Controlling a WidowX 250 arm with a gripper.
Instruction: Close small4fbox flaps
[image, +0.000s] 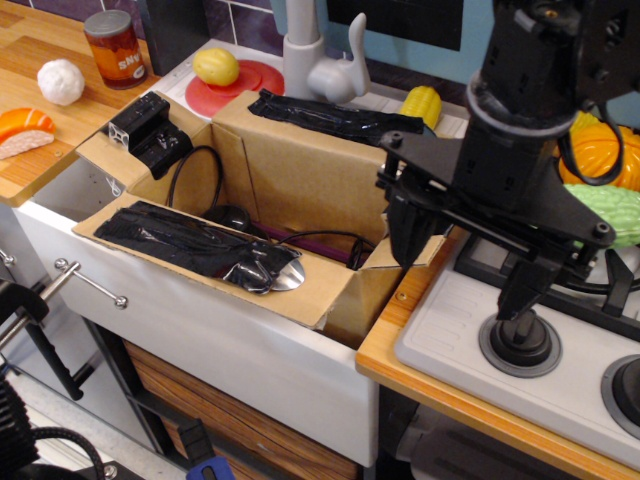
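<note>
The small cardboard box sits in the white sink with its flaps open. The near long flap lies folded outward, with crinkled black tape on it. The far long flap lies folded outward with tape along its top. The left short flap leans outward and carries a black bracket. The right short flap is mostly hidden behind my gripper. My black gripper is open and empty over the box's right end. One finger is at the box's right edge and the other finger is above a stove knob.
Black cables and a dark rounded object lie inside the box. A can, white ball, and sushi toy are on the left counter. A lemon, faucet, corn, and stove are nearby.
</note>
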